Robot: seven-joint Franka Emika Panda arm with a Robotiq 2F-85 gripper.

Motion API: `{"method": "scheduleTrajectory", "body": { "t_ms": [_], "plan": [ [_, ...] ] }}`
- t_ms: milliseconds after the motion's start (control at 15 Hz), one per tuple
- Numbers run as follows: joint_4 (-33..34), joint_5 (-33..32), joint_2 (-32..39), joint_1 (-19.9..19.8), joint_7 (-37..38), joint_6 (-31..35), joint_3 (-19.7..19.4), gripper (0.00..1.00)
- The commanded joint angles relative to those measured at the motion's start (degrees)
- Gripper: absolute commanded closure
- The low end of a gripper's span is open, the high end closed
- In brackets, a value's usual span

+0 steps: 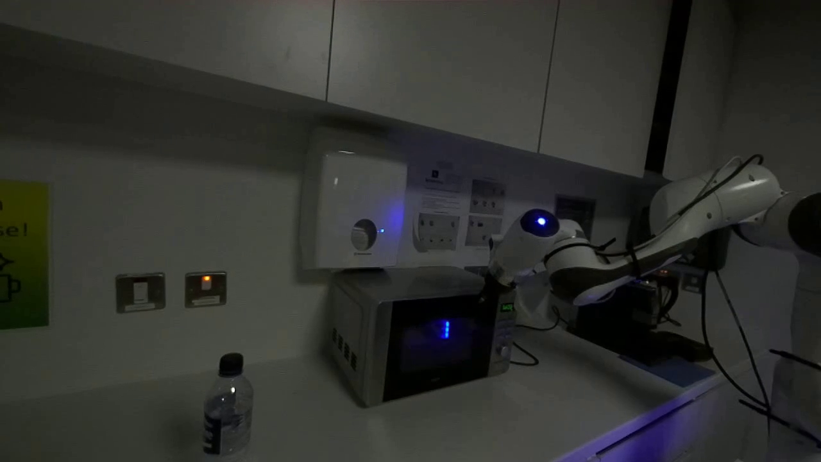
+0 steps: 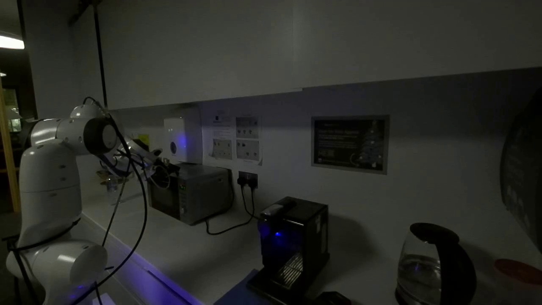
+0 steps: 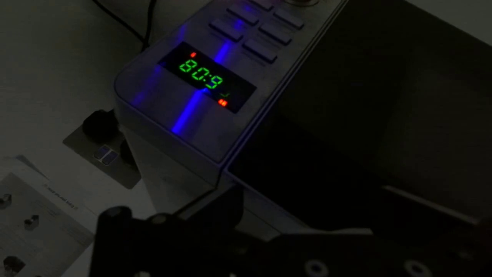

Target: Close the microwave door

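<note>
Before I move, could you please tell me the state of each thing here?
Microwave door: appears closed
Microwave display: lit, green digits
Bottle: upright, capped
Kettle: upright, partly filled
Wall-switch light: glowing orange
Plugs: inserted
Coffee machine: on or off, cannot tell
Claw: open or shut, too dark to tell

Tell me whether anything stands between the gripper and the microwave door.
Nothing visible does. The gripper is by the upper corner of the microwave door, nearest the display; whether it touches the door is too dark to tell.
</note>
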Motion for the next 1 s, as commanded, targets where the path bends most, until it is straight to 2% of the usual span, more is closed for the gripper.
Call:
{"method": "scheduleTrajectory", "body": {
  "t_ms": [0,267,400,600,933],
  "plan": [
    [-0.67,-3.69,0.3,-1.3,1.32,1.04,-0.85,0.0],
    [0.07,-3.22,0.47,-1.26,0.53,1.14,-0.73,0.0],
    [1.05,-1.05,0.56,-1.09,-1.3,0.87,-0.44,0.0],
    [2.32,4.83,0.35,-0.82,-5.61,2.29,0.1,0.0],
    [5.17,18.63,-0.53,0.01,-15.74,1.2,1.14,0.0]
  ]
}}
